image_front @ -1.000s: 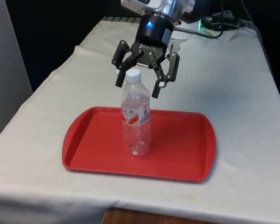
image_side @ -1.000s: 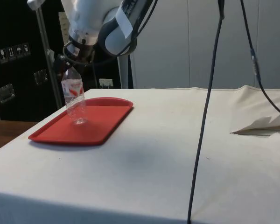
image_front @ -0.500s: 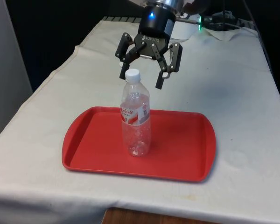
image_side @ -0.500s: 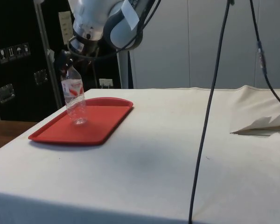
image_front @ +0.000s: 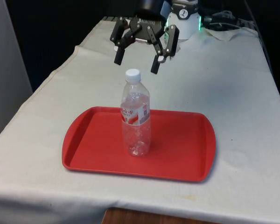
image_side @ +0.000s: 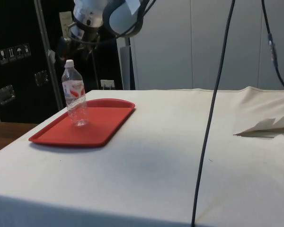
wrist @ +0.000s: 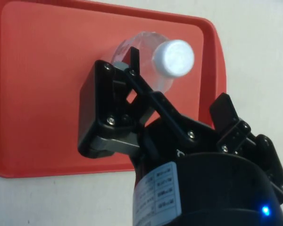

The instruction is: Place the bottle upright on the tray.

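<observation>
Above upright bottle (image_front: 136,114) on tray (image_front: 186,158): gripper (image_front: 136,66), fingers (image_front: 117,55) spread.

White-clothed table (image_side: 180,161), dark cabinets (image_side: 14,61), pale wall panels (image_side: 189,42) behind

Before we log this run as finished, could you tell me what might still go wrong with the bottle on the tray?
1. The bottle is tall, narrow and looks empty, so a bump to the table could probably topple it.
2. The open gripper hangs just above the white cap; any sideways or downward drift might clip it.
3. The red tray looks smooth, so the bottle could slide.
</observation>
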Controlling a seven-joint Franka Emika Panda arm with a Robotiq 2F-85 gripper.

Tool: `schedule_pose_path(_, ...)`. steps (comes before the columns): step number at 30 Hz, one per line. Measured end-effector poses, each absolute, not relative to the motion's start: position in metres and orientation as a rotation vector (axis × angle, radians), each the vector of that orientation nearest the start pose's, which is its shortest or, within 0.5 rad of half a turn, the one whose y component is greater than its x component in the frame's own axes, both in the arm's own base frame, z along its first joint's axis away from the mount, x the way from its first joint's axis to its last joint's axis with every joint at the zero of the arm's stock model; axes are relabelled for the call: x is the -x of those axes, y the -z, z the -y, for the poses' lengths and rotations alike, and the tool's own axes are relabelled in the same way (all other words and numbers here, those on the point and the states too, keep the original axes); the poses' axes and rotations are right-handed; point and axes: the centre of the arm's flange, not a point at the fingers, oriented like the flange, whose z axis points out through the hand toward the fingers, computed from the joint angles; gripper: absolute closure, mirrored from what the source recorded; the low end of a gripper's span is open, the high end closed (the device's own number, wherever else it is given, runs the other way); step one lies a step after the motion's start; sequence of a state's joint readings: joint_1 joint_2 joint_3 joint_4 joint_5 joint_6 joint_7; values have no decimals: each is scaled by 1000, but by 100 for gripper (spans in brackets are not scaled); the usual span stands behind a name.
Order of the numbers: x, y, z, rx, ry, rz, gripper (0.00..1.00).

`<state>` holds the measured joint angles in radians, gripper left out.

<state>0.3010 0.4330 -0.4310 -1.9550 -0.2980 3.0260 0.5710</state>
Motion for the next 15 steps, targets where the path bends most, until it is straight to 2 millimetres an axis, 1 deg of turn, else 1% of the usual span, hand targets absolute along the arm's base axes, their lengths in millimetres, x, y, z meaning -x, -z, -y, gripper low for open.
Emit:
schedule_pose_path(5, -662, -356, 39, 3042, 1119, -500, 0)
schedule_pose_path(6, -663, -363, 39, 3039, 1123, -506, 0)
schedule_pose_path(8, -663, -369, 40, 3037, 1126, -511, 0)
schedule_pose_path(11, -663, -372, 39, 3037, 1125, -513, 0)
schedule_pose_path(15, -664, -386, 40, 3031, 1131, -526, 0)
